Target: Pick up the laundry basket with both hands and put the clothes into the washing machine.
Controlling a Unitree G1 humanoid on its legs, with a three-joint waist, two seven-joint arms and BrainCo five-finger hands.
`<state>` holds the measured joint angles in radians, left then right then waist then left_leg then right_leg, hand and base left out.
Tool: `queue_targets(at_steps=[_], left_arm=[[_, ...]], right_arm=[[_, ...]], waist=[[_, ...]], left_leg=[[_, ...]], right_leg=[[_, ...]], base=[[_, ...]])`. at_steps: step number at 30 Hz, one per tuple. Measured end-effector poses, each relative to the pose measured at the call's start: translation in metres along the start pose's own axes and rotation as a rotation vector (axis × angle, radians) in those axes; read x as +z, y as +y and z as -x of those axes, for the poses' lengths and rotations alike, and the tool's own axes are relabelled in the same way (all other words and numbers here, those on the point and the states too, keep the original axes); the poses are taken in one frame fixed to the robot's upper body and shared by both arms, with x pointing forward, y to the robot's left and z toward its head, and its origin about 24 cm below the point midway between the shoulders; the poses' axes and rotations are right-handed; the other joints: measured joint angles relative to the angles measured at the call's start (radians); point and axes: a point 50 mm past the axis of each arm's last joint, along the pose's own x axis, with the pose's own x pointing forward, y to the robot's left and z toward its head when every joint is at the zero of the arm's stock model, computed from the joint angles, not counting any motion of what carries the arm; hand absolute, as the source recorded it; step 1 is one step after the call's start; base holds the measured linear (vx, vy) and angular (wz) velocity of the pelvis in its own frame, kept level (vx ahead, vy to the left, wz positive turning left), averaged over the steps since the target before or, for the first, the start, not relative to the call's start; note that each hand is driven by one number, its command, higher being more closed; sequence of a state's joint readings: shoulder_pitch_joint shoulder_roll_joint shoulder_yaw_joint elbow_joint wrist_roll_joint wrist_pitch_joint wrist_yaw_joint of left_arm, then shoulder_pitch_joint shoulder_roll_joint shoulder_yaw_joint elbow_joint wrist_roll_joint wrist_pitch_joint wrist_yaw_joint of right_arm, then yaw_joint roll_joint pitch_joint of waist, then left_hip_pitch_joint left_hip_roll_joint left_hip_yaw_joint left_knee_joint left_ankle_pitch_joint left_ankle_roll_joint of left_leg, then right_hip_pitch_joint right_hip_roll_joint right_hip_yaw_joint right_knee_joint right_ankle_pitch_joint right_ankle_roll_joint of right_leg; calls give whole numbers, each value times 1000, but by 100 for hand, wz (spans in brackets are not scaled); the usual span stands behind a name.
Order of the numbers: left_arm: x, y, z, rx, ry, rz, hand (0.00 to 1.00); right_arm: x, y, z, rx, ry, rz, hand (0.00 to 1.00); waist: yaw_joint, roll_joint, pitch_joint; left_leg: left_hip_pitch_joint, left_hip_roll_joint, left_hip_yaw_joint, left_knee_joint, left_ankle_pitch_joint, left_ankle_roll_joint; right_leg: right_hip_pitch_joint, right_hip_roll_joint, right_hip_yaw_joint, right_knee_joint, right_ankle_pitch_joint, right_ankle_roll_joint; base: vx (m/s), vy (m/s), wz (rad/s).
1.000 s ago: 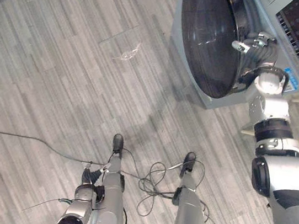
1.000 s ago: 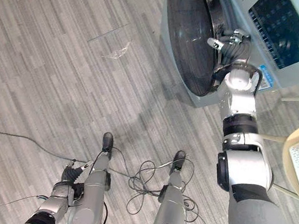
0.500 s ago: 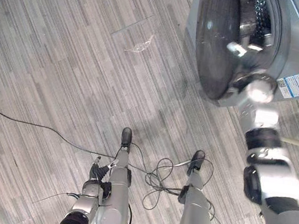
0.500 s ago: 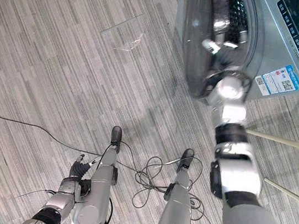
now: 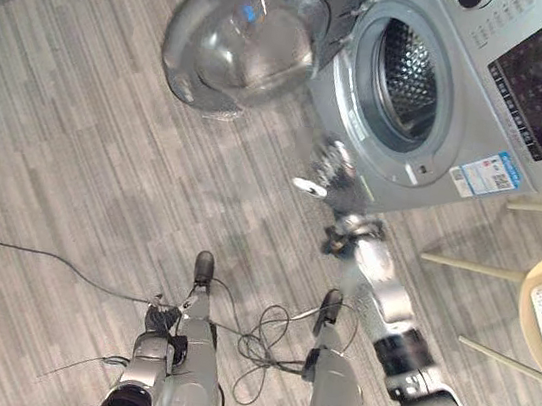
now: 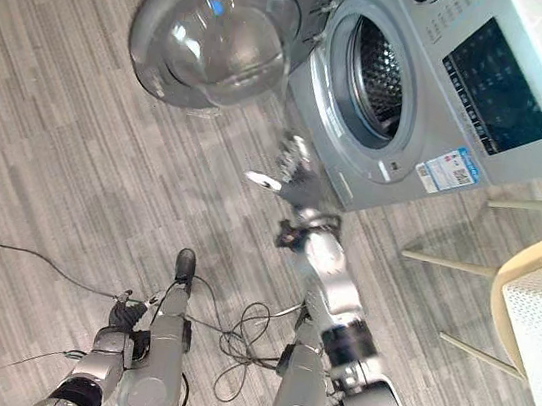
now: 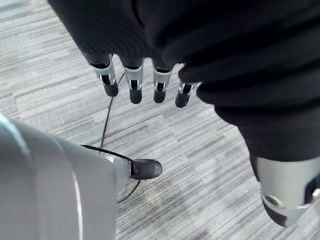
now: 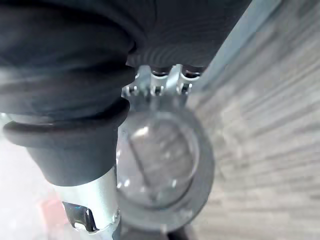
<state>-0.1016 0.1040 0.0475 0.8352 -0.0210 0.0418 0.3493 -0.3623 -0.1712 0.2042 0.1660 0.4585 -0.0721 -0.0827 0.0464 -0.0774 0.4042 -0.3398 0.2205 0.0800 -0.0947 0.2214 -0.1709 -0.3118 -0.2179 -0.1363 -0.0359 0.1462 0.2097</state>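
- The silver washing machine [image 5: 434, 155], a boxy metal cabinet, is sitting at upper right, its perforated steel drum [image 5: 407, 76] now showing.
- Its round door [image 5: 243, 43], a glossy glass bowl in a grey ring, is standing swung wide at upper centre. A second ago it was only part open, so loading is becoming possible.
- The laundry basket [image 6: 537, 321], white perforated plastic with a pale rim, is waiting untouched at the right edge.
- The right robot hand [image 5: 324, 170] is coming away from the door, fingers apart, gripping nothing.
- The left robot hand [image 7: 134, 86] is hanging straight-fingered over the grey plank floor [image 5: 76, 155].
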Motion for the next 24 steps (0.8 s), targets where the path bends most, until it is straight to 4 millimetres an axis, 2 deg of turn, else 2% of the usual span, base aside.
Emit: queue_targets(at_steps=[2, 3, 4, 5, 6, 8, 9, 11, 12, 13, 14, 15, 16, 19, 20, 24], left_arm=[[10, -5, -2, -18, -24, -28, 0], [22, -8, -4, -31, -53, -39, 0], [34, -12, -6, -50, -90, -52, 0], [54, -14, -9, -54, -139, -51, 0], [65, -14, -11, -51, -166, -49, 0], [114, 1, -19, -8, -286, -39, 0], [129, 8, -21, 8, -318, -29, 0], [181, 36, -24, 74, -423, 32, 0], [192, 44, -24, 90, -445, 63, 0], [215, 58, -22, 113, -483, 121, 0], [237, 74, -20, 136, -511, 216, 0], [239, 77, -20, 136, -511, 235, 0], [252, 88, -18, 135, -513, 305, 0], [281, 105, -10, 120, -554, 429, 0], [295, 109, -3, 105, -587, 469, 0], [322, 116, 14, 55, -670, 683, 0]], right_arm=[[-13, -24, 20, -99, 46, -7, 0], [-23, -39, 35, -160, 81, -7, 0], [-31, -48, 47, -207, 115, 1, 0], [-40, -58, 62, -254, 157, 12, 0], [-44, -62, 68, -275, 175, 15, 0], [-59, -74, 90, -366, 240, 21, 0], [-62, -77, 96, -388, 256, 16, 0], [-73, -85, 119, -464, 311, 4, 0], [-76, -86, 125, -476, 327, 1, 0], [-83, -86, 138, -497, 363, -5, 0], [-90, -84, 150, -517, 399, -17, 0], [-91, -84, 152, -520, 405, -21, 0], [-95, -81, 158, -531, 426, -38, 0], [-100, -73, 167, -559, 444, -86, 0], [-97, -69, 169, -566, 425, -104, 0], [-81, -59, 172, -577, 341, -153, 0]], waist=[[-23, -4, -3], [-39, -5, -3], [-42, -10, -9], [-50, -18, -16], [-60, -21, -18], [-97, -47, -34], [-104, -52, -37], [-142, -68, -48], [-151, -72, -49], [-160, -81, -55], [-182, -88, -58], [-184, -89, -60], [-198, -95, -59], [-198, -113, -58], [-196, -119, -59], [-185, -124, -60]], left_leg=[[0, -4, 8, 0, -1, 1], [0, -5, 13, 0, -1, 1], [1, -5, 26, 0, -3, -1], [3, -4, 53, 0, -4, -4], [4, -4, 65, 0, -4, -4], [20, 3, 125, 0, -6, -7], [26, 6, 139, 0, -8, -9], [38, 24, 186, 0, -17, -19], [40, 30, 196, 0, -19, -22], [42, 41, 221, 0, -22, -26], [41, 55, 237, 0, -25, -30], [41, 58, 241, 0, -26, -31], [39, 66, 257, 0, -27, -33], [30, 91, 302, 0, -37, -47], [16, 102, 321, 0, -38, -49], [-6, 152, 351, 1, -42, -67]], right_leg=[[-7, -3, 9, 0, 0, 0], [-12, -5, 17, 0, 1, 1], [-25, -4, 32, 0, 4, -1], [-42, -3, 59, -3, 14, -4], [-47, -3, 70, -4, 19, -6], [-77, 7, 130, -9, 38, -10], [-80, 12, 142, -16, 43, -11], [-99, 34, 189, -28, 55, -17], [-102, 40, 197, -35, 60, -20], [-116, 55, 219, -41, 67, -24], [-127, 70, 232, -50, 74, -28], [-130, 73, 236, -51, 77, -28], [-136, 83, 248, -61, 85, -34], [-177, 112, 284, -61, 92, -39], [-198, 124, 291, -61, 94, -42], [-238, 171, 303, -61, 104, -51]], base=[[-18, 0, -12], [-12, -1, -21], [-14, -3, -40], [-8, -6, -46], [-11, -7, -55], [-10, -16, -68], [-9, -33, -73], [-13, -43, -64], [-18, -60, -63], [-13, -64, -56], [-16, -62, -50], [-11, -46, -41], [-17, -37, -39], [-19, -31, -43], [-21, -29, -37], [-4, -20, -30]])
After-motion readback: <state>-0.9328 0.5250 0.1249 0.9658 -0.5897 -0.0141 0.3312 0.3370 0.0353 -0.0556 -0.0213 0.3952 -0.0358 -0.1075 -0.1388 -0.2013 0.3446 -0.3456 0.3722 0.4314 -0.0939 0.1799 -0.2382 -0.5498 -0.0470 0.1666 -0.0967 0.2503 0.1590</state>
